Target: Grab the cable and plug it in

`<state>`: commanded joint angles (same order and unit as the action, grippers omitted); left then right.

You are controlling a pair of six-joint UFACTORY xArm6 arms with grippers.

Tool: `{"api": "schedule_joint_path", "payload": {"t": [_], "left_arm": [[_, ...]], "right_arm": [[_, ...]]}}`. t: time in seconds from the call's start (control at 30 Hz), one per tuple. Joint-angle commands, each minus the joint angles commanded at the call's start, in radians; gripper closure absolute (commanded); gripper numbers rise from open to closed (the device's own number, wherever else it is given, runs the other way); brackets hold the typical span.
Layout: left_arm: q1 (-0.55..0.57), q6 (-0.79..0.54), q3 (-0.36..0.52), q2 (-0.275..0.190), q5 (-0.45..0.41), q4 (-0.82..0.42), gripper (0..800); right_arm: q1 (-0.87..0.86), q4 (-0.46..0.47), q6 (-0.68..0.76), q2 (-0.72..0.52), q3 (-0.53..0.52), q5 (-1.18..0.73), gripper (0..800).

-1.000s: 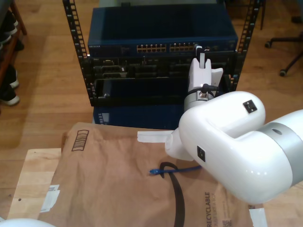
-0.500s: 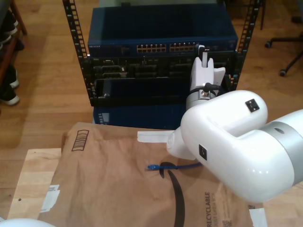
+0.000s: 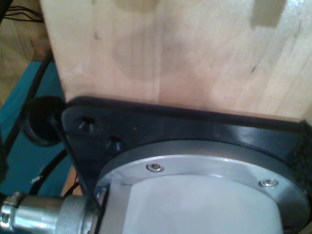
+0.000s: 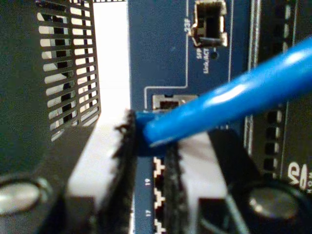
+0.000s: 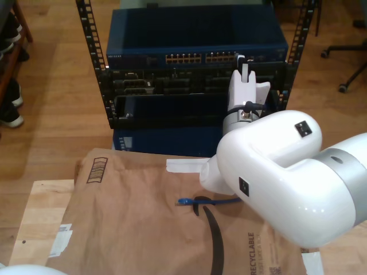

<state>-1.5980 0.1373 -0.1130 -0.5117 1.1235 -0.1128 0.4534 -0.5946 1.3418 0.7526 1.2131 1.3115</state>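
Note:
The bright blue cable [image 4: 234,92] runs across the second wrist view to its plug, which is pinched between the white fingers [image 4: 109,146] of my second gripper [image 4: 148,134]. The gripper is shut on that plug end. It sits right in front of a port [image 4: 168,102] on the blue switch face [image 4: 161,58]. In the exterior view my second gripper [image 5: 243,62] is at the switch's port row [image 5: 200,58], toward that view's right. The cable's loose end [image 5: 184,201] lies on the brown paper [image 5: 132,217].
The switch [image 5: 195,37] sits in a black rack [image 5: 92,51] with darker units [image 5: 166,86] below it. The second arm's big white body [image 5: 281,172] hangs over the paper-covered table. The first wrist view looks at a wooden board [image 3: 170,48] and a black base plate [image 3: 195,126].
The cable's loose end has slid a little up and toward the exterior view's left on the paper. The second arm swayed slightly right, then back, staying at the port row.

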Motion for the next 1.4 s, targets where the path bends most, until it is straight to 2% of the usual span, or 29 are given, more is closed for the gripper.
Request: {"api": "schedule_joint_path", "payload": {"t": [1.4], "left_arm": [[0.0, 0.0, 0.0, 0.0, -0.002, 0.0, 2]], "right_arm": [[-0.008, 0.002, 0.005, 0.015, 0.02, -0.005, 800]]}}
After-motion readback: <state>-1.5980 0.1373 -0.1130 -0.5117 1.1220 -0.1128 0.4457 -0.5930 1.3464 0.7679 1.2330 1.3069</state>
